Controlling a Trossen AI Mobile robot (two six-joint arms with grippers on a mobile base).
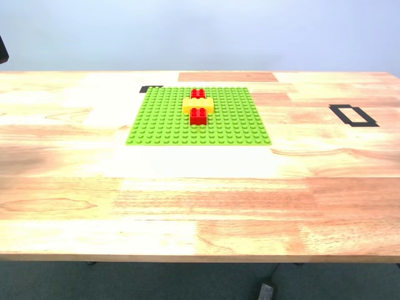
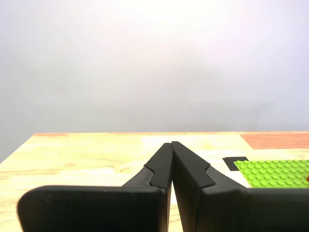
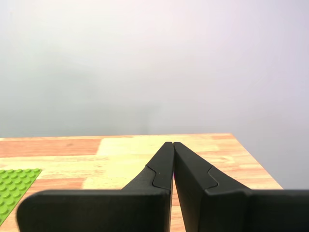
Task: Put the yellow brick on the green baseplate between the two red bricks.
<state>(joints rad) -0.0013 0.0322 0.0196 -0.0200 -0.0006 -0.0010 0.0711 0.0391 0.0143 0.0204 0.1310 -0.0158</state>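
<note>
Oblong yellow plastic brick (image 1: 198, 105) is sitting between both small red bricks (image 1: 198, 115) on the studded green baseplate (image 1: 164, 119); my first gripper (image 2: 171, 144) and second gripper (image 3: 172, 143) are pinching their fingers together on nothing, so I reckon the only risk is it's loosely seated.

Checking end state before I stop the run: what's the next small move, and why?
Probably none: hold both arms parked. The yellow brick already sits on the green baseplate between the two red bricks. My first gripper and my second gripper are shut, empty and away from the plate. How firmly it's pressed down can't be told.
</note>
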